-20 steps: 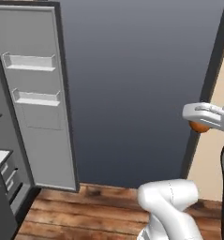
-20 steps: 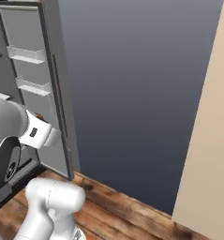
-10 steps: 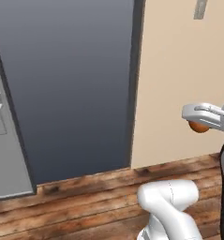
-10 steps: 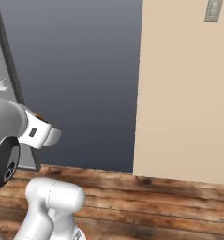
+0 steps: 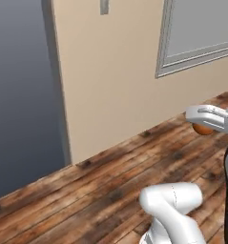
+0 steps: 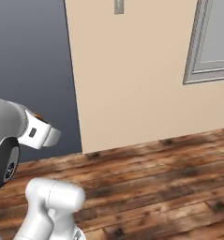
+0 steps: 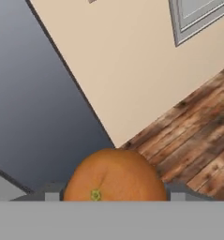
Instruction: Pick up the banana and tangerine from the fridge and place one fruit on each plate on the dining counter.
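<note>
Up close from the hand camera: small smooth orange tangerine point(image 7: 114, 176) with a green stem dot, sitting low at centre, flanked by the two grey finger tips point(image 7: 51, 195) pressing in on either side, so clamped between them. Behind it, dark grey flat wall panel point(image 7: 33, 108), beige wall point(image 7: 118, 61), pale grey framed panel point(image 7: 197, 16) at upper right, and reddish-brown plank floor point(image 7: 193, 136).

Seen from the left base camera: white two-finger gripper point(image 5: 204, 119) at the right edge, held above the floor point(image 5: 87, 190), with just a sliver of orange tangerine point(image 5: 202, 129) peeking out beneath the white fingers. Same grey wall panel point(image 5: 20, 90) at left, beige wall point(image 5: 110, 71), framed panel point(image 5: 196, 28) at upper right, small grey wall plate point(image 5: 104, 6) at the top.

Seen from the right base camera: white hand end point(image 6: 41, 133) at left with only a tiny orange speck on top; grip itself hidden there. Wall panel point(image 6: 29, 70), wall point(image 6: 137, 70), wall plate point(image 6: 119, 6), framed panel point(image 6: 212, 37) and floor point(image 6: 155, 183) all repeated.

No legible writing, brand or label anywhere.
</note>
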{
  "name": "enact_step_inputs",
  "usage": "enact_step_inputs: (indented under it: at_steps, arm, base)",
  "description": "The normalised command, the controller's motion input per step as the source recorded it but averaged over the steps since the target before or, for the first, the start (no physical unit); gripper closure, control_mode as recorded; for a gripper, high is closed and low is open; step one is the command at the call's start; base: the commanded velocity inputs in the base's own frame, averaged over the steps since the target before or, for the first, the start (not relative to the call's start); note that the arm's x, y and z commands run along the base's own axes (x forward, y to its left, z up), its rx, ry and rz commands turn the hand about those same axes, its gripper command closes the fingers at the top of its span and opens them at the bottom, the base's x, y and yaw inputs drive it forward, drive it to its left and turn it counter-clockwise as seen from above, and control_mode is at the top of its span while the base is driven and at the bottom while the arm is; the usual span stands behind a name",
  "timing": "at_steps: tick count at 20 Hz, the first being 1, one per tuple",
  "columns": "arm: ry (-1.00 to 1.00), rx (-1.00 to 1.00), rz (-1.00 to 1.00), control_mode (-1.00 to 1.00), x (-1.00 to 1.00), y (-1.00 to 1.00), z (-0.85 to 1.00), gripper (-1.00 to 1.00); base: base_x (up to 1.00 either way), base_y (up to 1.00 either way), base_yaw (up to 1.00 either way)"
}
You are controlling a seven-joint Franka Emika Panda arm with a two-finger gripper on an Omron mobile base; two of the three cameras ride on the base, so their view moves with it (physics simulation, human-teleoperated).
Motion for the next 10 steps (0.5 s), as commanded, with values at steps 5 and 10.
enact_step_inputs:
  at_steps: [5,10]
  arm:
    - [0.0,0.0,0.0,1.0,0.0,0.0,0.0,1.0]
    - [0.0,0.0,0.0,1.0,0.0,0.0,0.0,1.0]
  base:
    - [-0.66,-0.36,-0.6]
    - [-0.56,-0.71,-0.52]
